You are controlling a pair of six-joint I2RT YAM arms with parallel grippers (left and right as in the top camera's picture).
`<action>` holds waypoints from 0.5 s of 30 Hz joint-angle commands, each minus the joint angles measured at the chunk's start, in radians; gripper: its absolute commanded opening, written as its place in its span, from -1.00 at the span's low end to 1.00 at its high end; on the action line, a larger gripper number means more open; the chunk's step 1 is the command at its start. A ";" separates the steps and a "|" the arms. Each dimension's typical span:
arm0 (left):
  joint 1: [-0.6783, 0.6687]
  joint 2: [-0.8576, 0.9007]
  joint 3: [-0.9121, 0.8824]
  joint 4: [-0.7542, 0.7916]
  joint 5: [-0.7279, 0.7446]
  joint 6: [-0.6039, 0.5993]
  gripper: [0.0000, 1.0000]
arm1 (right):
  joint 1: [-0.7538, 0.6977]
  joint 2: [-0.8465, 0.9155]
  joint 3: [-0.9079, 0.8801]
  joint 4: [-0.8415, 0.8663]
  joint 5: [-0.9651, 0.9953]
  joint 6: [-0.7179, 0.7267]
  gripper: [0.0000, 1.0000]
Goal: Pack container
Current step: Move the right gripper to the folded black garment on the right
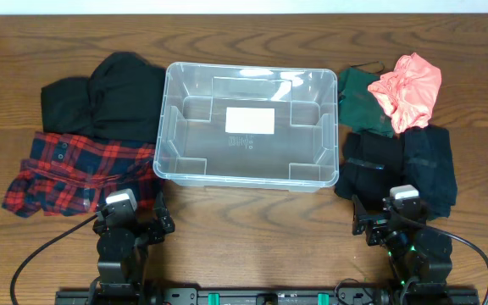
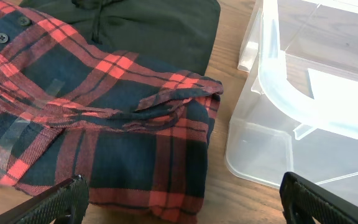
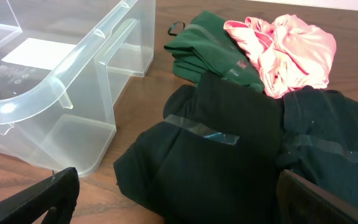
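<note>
The container (image 1: 244, 180) is sitting empty and upright at the middle of the table (image 1: 252, 229). A red plaid shirt (image 1: 66, 174) and a black garment (image 1: 100, 93) are lying just beside its left wall, and a green garment (image 1: 356, 91), a pink garment (image 1: 409, 85) and dark folded clothes (image 1: 401, 165) are lying by its right. The left gripper (image 2: 188, 208) and right gripper (image 3: 179, 202) are hanging near the front edge, each spread wide and gripping nothing. Judged risk: a shallow pinch taking only one layer, leaving a garment unfolding over the rim, or a finger catching the bin's corner and shoving it askew.
</note>
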 commanded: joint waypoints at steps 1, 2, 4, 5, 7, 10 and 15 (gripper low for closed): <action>-0.006 -0.007 -0.015 0.005 -0.002 -0.009 0.96 | 0.006 -0.005 -0.003 0.000 -0.007 -0.001 0.98; -0.006 -0.007 -0.015 0.005 -0.002 -0.009 0.96 | 0.006 -0.005 -0.003 0.003 -0.011 0.005 0.99; -0.006 -0.007 -0.015 0.005 -0.002 -0.009 0.96 | 0.006 -0.005 -0.003 0.067 -0.075 0.072 0.99; -0.006 -0.007 -0.015 0.005 -0.002 -0.009 0.96 | 0.006 -0.005 -0.003 0.103 -0.095 0.097 0.99; -0.006 -0.007 -0.015 0.004 -0.002 -0.009 0.96 | 0.006 -0.005 -0.003 0.214 -0.194 0.151 0.99; -0.006 -0.007 -0.015 0.005 -0.002 -0.009 0.96 | 0.006 0.001 -0.001 0.377 -0.288 0.163 0.99; -0.006 -0.007 -0.015 0.004 -0.002 -0.009 0.96 | 0.006 0.134 0.130 0.360 -0.278 0.231 0.99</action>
